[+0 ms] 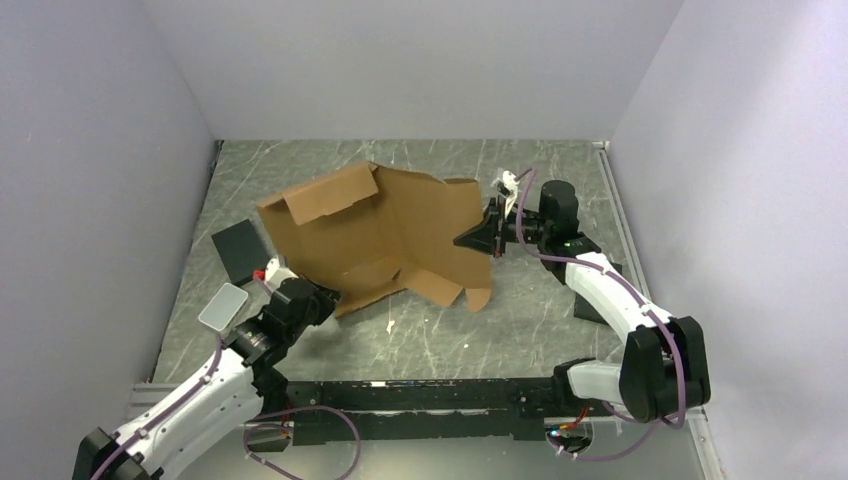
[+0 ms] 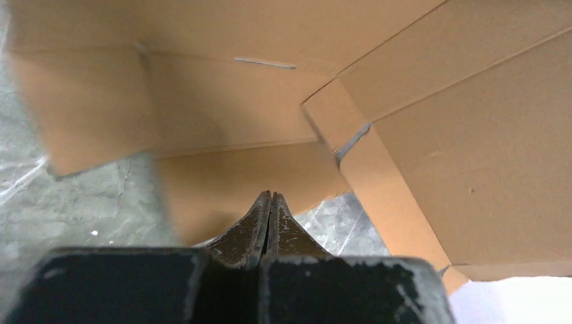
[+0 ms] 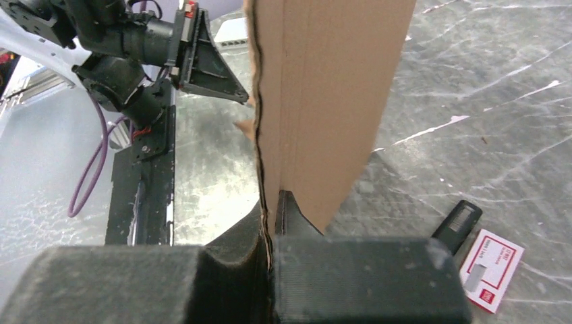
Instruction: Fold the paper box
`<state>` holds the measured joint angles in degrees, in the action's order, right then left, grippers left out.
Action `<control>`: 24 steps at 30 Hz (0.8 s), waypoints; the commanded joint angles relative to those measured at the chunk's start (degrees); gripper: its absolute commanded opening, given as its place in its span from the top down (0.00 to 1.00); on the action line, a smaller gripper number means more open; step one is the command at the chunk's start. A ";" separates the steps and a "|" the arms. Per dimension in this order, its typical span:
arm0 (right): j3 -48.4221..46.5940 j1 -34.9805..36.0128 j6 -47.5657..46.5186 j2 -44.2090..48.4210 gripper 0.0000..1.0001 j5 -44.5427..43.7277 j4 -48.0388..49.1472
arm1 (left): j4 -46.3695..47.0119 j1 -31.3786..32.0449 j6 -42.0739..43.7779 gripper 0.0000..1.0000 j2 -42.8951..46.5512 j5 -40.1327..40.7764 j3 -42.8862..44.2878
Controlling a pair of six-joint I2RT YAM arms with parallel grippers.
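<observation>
Right gripper [image 3: 271, 216] clamps an upright edge of the paper box [image 1: 385, 235], which spreads just ahead of the closed, empty left gripper [image 2: 270, 202]. A steady clamp while the left pushes along creases looks wisest.

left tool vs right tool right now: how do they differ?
The left tool is shut with nothing between its fingers; the right tool is shut on an edge of the paper box. The left tool sits at the box's near-left side, the right tool at its right flap. Shared: both are closed and both are at the box.
</observation>
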<state>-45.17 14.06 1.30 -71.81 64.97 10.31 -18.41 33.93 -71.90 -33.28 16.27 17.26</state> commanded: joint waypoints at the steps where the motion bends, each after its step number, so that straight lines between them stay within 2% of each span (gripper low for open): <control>1: 0.30 1.21 1.43 0.64 1.00 -0.72 5.33 | 9.62 -0.27 1.83 1.00 -4.49 -0.39 -1.47; 6: -0.55 1.18 -1.65 0.85 1.00 -3.31 1.74 | 9.23 -0.74 1.59 1.00 -6.48 -0.51 -3.29; 10: -0.71 1.23 -4.81 0.95 1.00 -5.40 0.05 | 3.57 -1.70 4.18 1.00 -2.06 0.04 -2.33; 11: -0.71 1.21 -5.43 1.21 1.00 -6.17 -0.24 | 1.08 -1.82 5.91 0.97 0.01 1.27 -1.16; 15: -0.97 1.23 -7.17 1.58 1.00 -8.23 -1.58 | -13.83 -1.85 13.40 0.65 9.63 8.93 5.65; 18: -0.98 1.21 -7.30 1.67 1.00 -8.37 -1.56 | -20.32 -1.90 19.00 0.42 16.68 15.83 9.51; 20: -1.06 1.30 -7.35 1.36 1.00 -8.37 -1.60 | -17.79 -1.85 23.42 0.28 21.94 18.83 9.13; 24: -1.07 1.23 -7.43 1.16 1.00 -8.28 -1.73 | -7.30 -1.85 29.95 0.10 26.66 23.91 5.05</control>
<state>-44.80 15.20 -4.23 -71.77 56.93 7.79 -31.20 32.32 -52.14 -8.62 31.66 25.19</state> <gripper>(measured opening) 0.018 0.841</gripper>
